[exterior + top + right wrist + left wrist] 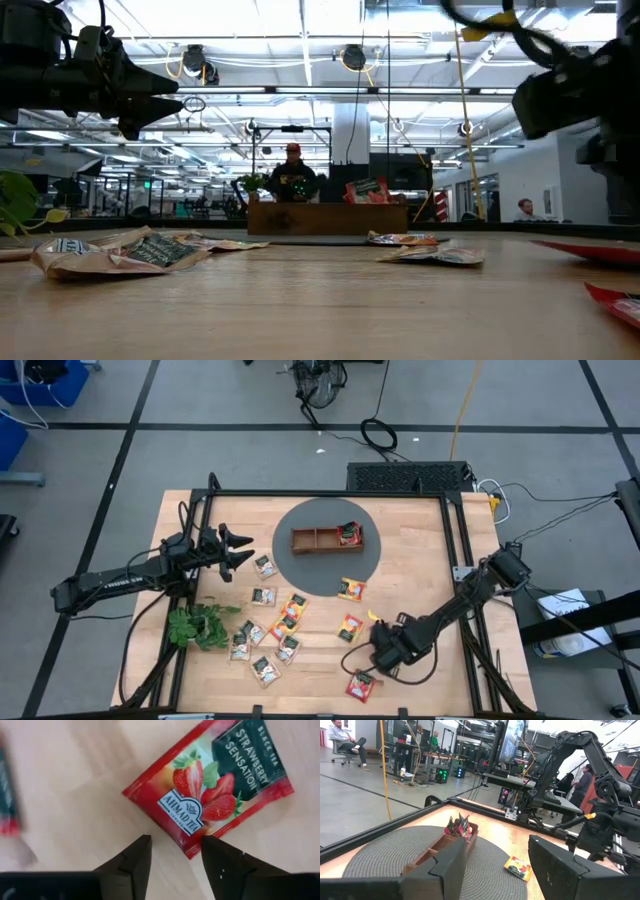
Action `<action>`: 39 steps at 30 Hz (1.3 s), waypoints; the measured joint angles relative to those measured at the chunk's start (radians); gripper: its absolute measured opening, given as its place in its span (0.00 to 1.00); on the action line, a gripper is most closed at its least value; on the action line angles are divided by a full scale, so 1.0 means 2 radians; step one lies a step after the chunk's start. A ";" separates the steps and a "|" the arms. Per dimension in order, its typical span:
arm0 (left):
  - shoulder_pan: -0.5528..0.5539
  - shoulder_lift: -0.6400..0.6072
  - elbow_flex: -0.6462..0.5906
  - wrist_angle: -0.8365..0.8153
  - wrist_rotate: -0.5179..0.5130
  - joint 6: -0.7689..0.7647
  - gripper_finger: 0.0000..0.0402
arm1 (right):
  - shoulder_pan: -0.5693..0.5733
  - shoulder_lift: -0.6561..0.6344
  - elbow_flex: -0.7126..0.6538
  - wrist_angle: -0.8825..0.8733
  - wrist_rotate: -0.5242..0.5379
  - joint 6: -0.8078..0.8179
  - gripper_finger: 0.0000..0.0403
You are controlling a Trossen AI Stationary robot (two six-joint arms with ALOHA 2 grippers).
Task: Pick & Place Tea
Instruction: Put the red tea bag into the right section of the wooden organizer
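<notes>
The red strawberry sachet [210, 785] lies flat on the table's near edge, well away from the wooden tray [327, 540], beyond the scattered sachets. The right gripper [172, 851] hangs over its lower corner, fingers parted and empty, probably lining up a pinch. The left gripper [238, 550] waits just beside the tray, fingers spread, holding nothing

Wooden table [420, 590], round grey mat [290, 565], scattered tea sachets [275, 628], plant sprig [197, 626]
</notes>
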 joint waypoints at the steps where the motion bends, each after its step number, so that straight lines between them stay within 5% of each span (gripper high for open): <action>1: 0.000 0.000 0.000 0.000 0.000 0.000 0.53 | -0.002 0.000 -0.001 0.000 0.002 0.032 0.42; 21: 0.000 0.000 0.000 0.000 0.000 0.000 0.53 | -0.085 -0.091 -0.006 -0.034 -0.080 0.131 0.70; 39: 0.000 0.000 0.000 0.000 0.000 0.000 0.53 | -0.109 0.003 -0.002 -0.025 -0.070 0.119 0.70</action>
